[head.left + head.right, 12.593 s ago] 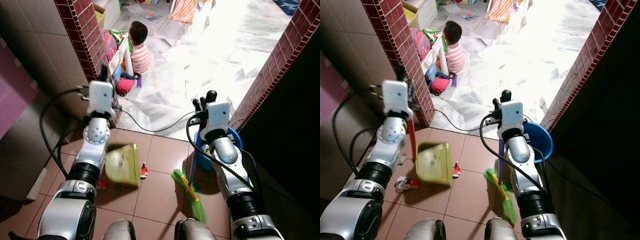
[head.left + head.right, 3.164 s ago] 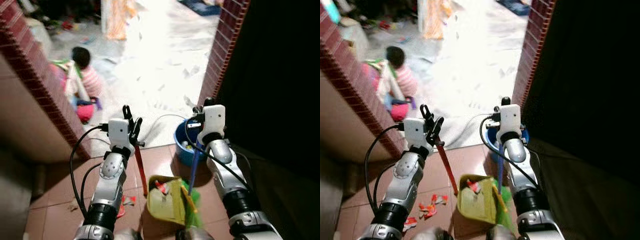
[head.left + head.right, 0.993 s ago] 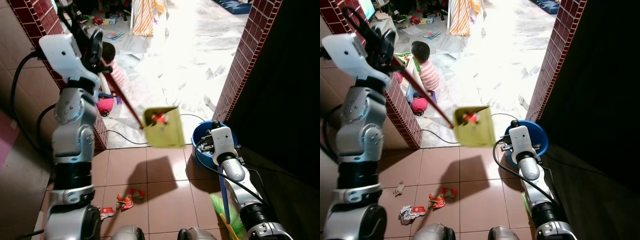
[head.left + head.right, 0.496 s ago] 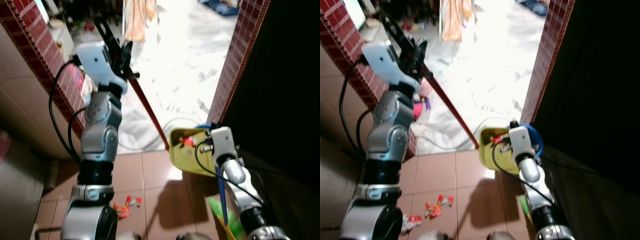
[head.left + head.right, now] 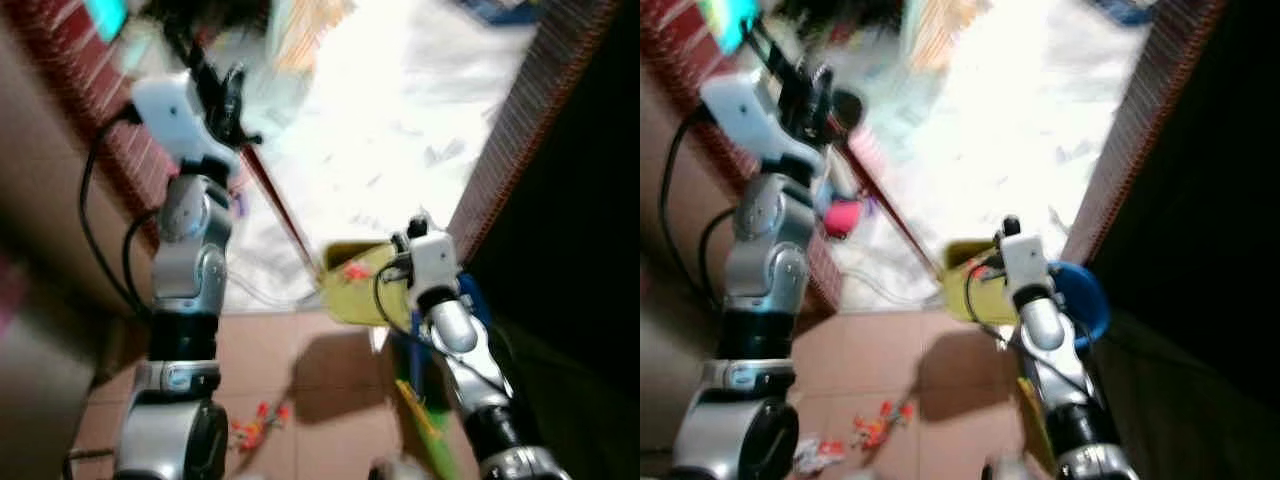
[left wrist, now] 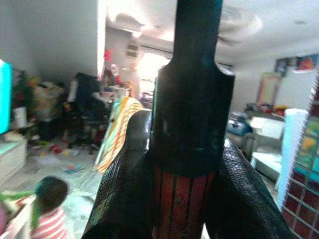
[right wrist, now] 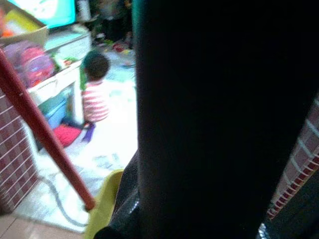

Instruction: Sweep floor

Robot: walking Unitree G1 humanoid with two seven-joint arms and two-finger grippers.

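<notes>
My left gripper [image 5: 222, 92] is raised high and shut on the top of the dustpan's red handle [image 5: 282, 212]; in the left wrist view its fingers [image 6: 124, 179] clamp the handle [image 6: 182, 204] below its black cap. The yellow dustpan [image 5: 352, 290] hangs tilted in the air with red litter [image 5: 354, 270] in it, right beside my right gripper [image 5: 418, 228]. That gripper is shut on the blue broom handle [image 5: 415, 345], with the green bristles [image 5: 420, 412] on the tiles below. More red litter [image 5: 258, 420] lies on the floor. The blue bucket [image 5: 1082, 290] stands behind my right arm.
A child [image 7: 94, 92] sits on the bright floor past the doorway, beside toys. A brick pillar [image 5: 95, 120] stands on the left and a brick wall edge [image 5: 520, 150] on the right, with darkness beyond it. A cable [image 5: 250, 292] crosses the threshold.
Since the earlier pictures my left arm has swung the raised dustpan rightward, from mid-doorway to beside my right gripper and the bucket. The view has shifted and blurred.
</notes>
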